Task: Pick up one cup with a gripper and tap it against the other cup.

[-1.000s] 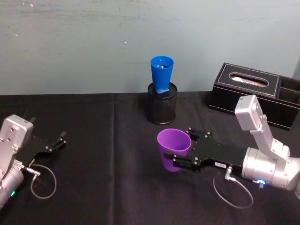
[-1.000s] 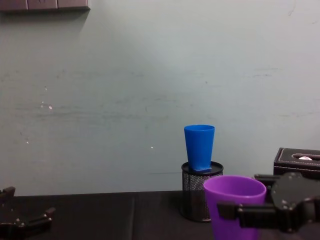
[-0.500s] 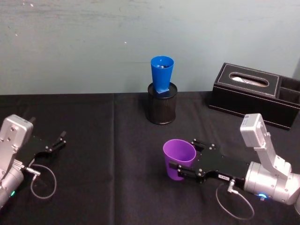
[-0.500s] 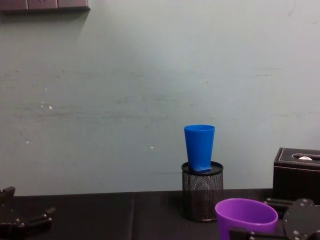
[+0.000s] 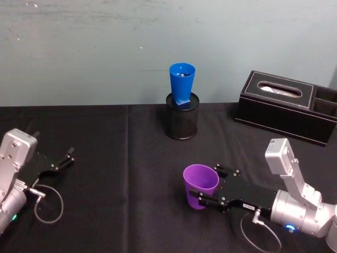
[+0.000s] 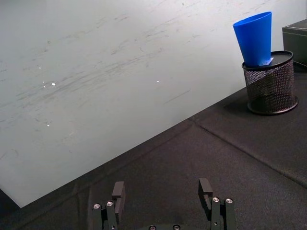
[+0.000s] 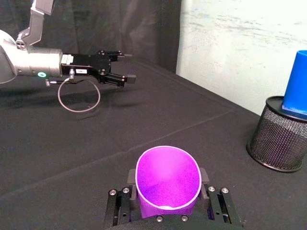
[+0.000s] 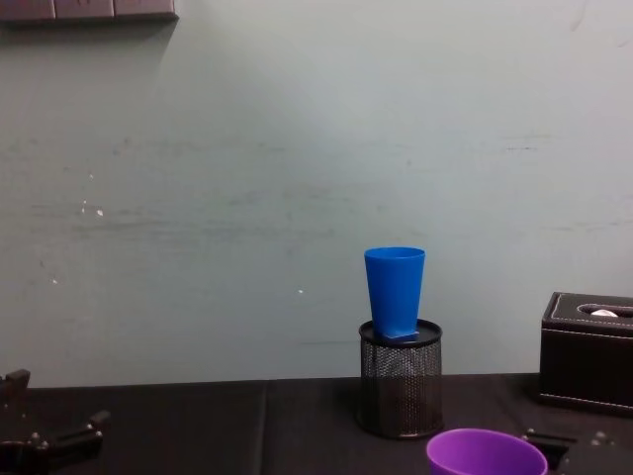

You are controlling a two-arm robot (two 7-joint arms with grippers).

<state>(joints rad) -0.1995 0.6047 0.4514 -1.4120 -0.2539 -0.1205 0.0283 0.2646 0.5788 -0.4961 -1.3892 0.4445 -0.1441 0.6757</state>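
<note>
The purple cup (image 5: 199, 185) stands upright, low over the black tablecloth at front right, with my right gripper (image 5: 206, 186) shut on its body from the right. In the right wrist view the purple cup (image 7: 168, 175) sits between the two black fingers (image 7: 125, 194), mouth open upward. The blue cup (image 5: 181, 83) stands upright on top of a black mesh pen holder (image 5: 182, 124) at the back centre, well apart from the purple one. From the chest, the blue cup (image 8: 395, 291) rises above the purple cup's rim (image 8: 486, 453). My left gripper (image 5: 59, 163) rests open at far left, empty.
A black tissue box (image 5: 287, 104) stands at the back right by the wall. The mesh holder (image 8: 399, 383) is close to the wall. A loose cable loop (image 5: 48, 207) lies by the left arm. The black cloth (image 5: 121, 174) between the arms is bare.
My right gripper has carried the purple cup down and back toward me, farther from the blue cup. The left arm and the blue cup have not moved.
</note>
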